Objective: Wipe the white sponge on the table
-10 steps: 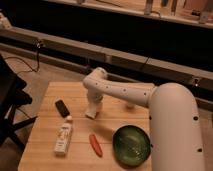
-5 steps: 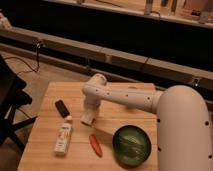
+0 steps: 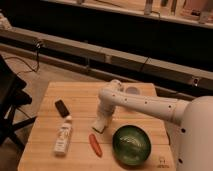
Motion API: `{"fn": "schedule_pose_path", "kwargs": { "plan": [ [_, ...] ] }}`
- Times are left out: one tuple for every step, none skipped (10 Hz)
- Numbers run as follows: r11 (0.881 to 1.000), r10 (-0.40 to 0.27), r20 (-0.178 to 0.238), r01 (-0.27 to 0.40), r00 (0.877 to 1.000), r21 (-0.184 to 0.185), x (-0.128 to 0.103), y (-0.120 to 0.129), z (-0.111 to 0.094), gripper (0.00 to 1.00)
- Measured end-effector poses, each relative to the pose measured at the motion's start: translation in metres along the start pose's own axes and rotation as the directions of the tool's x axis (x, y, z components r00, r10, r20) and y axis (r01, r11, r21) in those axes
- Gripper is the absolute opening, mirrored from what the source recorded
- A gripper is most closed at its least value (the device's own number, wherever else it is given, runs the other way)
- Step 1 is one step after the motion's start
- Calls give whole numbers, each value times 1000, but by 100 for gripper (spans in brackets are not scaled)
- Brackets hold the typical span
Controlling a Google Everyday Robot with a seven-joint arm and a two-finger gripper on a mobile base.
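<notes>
The white sponge (image 3: 99, 128) is a small whitish block on the light plank table (image 3: 50, 155), near its middle, just left of the green bowl (image 3: 131, 144). My gripper (image 3: 102, 120) points straight down at the end of the white arm and sits right on top of the sponge. The sponge's lower edge shows below the tip, resting on the wood. The arm reaches in from the right.
A white labelled bottle (image 3: 63, 136) lies at the front left. A small black object (image 3: 62, 107) lies behind it. An orange-red carrot-like item (image 3: 95, 145) lies in front of the sponge. A small pale round thing (image 3: 133, 90) sits at the far edge.
The arm tip with the sponge has moved toward the table's front edge and a little to the right, nearer the bowl. The other objects have not moved.
</notes>
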Motion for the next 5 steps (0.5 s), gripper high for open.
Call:
{"fn": "schedule_pose_path", "kwargs": {
  "plan": [
    [1000, 6, -9, -6, 1000, 0, 15, -8, -4, 0],
    [1000, -1, -17, 1, 1000, -1, 24, -21, -7, 0],
    [1000, -15, -20, 15, 1000, -1, 26, -31, -7, 0],
    [999, -32, -22, 32, 999, 0, 22, -41, -7, 0],
    [998, -59, -20, 59, 998, 0, 11, -54, -5, 0]
  ]
}}
